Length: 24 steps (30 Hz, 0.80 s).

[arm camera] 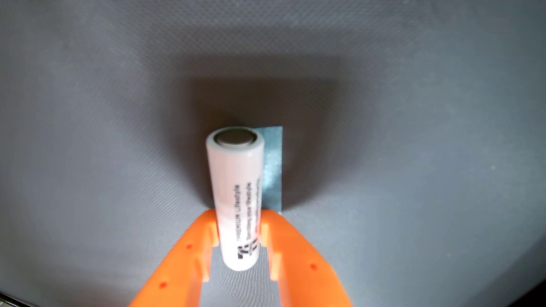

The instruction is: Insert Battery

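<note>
In the wrist view a white cylindrical battery [236,192] with black lettering lies lengthwise between my orange fingers. Its flat metal end faces toward the camera. My gripper [239,214] is shut on the battery: both fingertips [208,220] press against its sides below the middle. A shadow lies on the mat beyond the battery. No battery holder or slot shows in this view.
A grey woven mat [413,118] covers the whole surface. A strip of blue-grey tape [273,165] lies on the mat just right of the battery. A darker edge shows at the bottom corners.
</note>
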Available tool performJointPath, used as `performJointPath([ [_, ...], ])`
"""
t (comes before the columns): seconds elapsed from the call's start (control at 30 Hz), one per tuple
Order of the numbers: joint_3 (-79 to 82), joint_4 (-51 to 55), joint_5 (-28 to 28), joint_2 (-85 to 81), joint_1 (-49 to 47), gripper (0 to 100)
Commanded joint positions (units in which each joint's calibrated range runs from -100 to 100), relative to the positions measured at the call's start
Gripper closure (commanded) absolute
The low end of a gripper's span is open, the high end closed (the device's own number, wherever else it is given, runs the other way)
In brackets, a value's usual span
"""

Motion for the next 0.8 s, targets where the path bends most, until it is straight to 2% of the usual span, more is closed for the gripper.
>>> performJointPath([
  [0.0, -0.31, 0.38, 0.23, -0.38, 0.16, 98],
  [0.23, -3.74, 1.31, -0.33, -1.13, -0.55, 98],
  [0.43, -10.67, 8.85, -1.77, -5.55, -1.26, 98],
  [0.6, -9.77, 10.2, -3.94, -11.97, -6.8, 98],
  [0.77, -7.61, 10.2, -8.72, -17.89, -12.24, 98],
])
